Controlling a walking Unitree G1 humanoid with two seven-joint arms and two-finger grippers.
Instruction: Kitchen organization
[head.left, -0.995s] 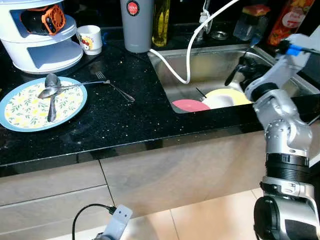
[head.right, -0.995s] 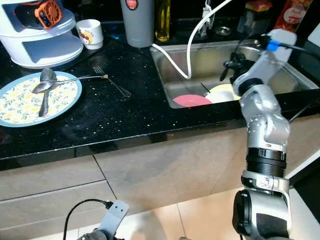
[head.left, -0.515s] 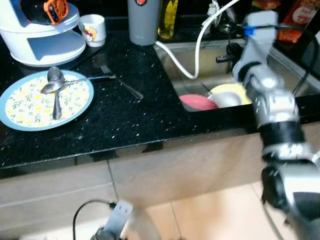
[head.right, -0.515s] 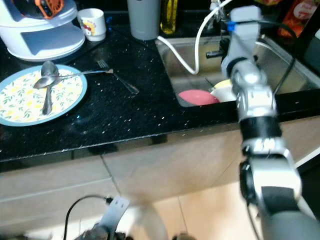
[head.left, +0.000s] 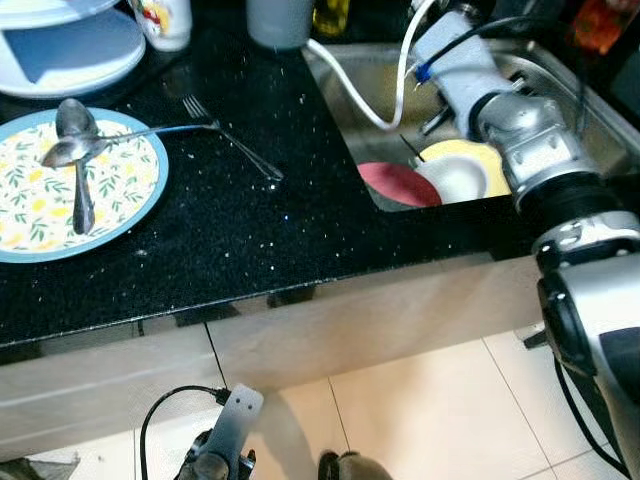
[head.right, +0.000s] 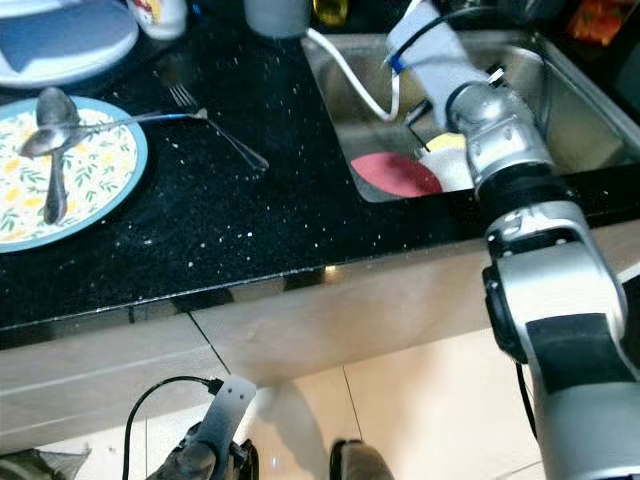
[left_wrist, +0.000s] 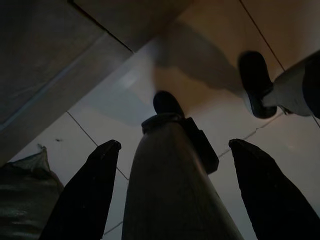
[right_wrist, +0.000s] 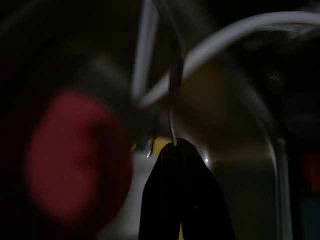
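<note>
A steel sink (head.left: 560, 95) holds a red plate (head.left: 393, 186), a white bowl (head.left: 456, 180) and a yellow plate (head.left: 487, 158). My right arm reaches down into it, its gripper (right_wrist: 174, 145) low over the dishes near the white hose (head.left: 352, 92). In the blurred right wrist view the fingers (right_wrist: 182, 200) are pressed together, with a thin metal utensil (right_wrist: 172, 105) sticking out from their tip. On the black counter lie a flowered plate (head.left: 120, 195) bearing two spoons (head.left: 75, 165), and a fork (head.left: 232, 143). My left gripper (left_wrist: 175, 145) hangs open high above the floor.
A white rack base (head.left: 70, 55), a mug (head.left: 165, 20) and a grey canister (head.left: 278, 15) stand along the counter's back. Bottles (head.left: 600, 20) sit behind the sink. The counter edge (head.left: 300, 285) overhangs the cabinet fronts and tiled floor (head.left: 430, 410).
The camera has tipped down and moved closer. My right arm has swung from the sink's right rim in over the dishes, lower into the basin. The plate, spoons and fork lie as before.
</note>
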